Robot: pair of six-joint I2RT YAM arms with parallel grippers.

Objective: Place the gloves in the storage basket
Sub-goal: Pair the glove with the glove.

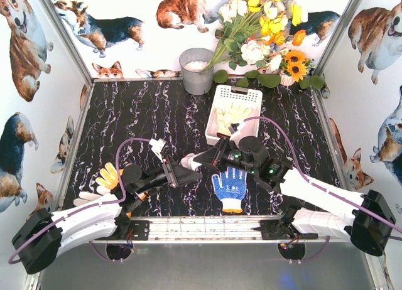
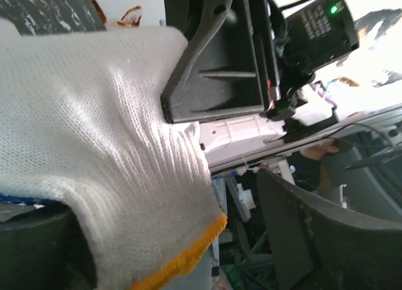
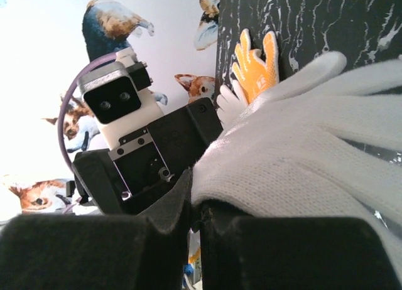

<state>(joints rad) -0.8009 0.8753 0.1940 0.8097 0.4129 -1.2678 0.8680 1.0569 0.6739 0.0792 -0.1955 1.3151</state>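
Here the right pincer (image 3: pixel 196 230) is pressed together on a white glove (image 3: pixel 301 158), the knit cloth bunched between its two pads and trailing out to one side. The left pincer (image 1: pixel 188 169) meets it tip to tip above the marbled table (image 1: pixel 138 120). Its jaws stand spread wide, and the same glove is draped against one of them only (the other jaw is bare). Just below the right pincer, on the side toward the arm bases, a blue glove with white dots (image 1: pixel 229 188) lies flat on the table. Beyond the right pincer stands the storage basket (image 1: pixel 217 108), with a pale yellow glove (image 1: pixel 231 116) inside it. Well behind the left pincer, beside its arm, an orange-yellow glove (image 1: pixel 110 176) lies on another white glove (image 1: pixel 86 196).
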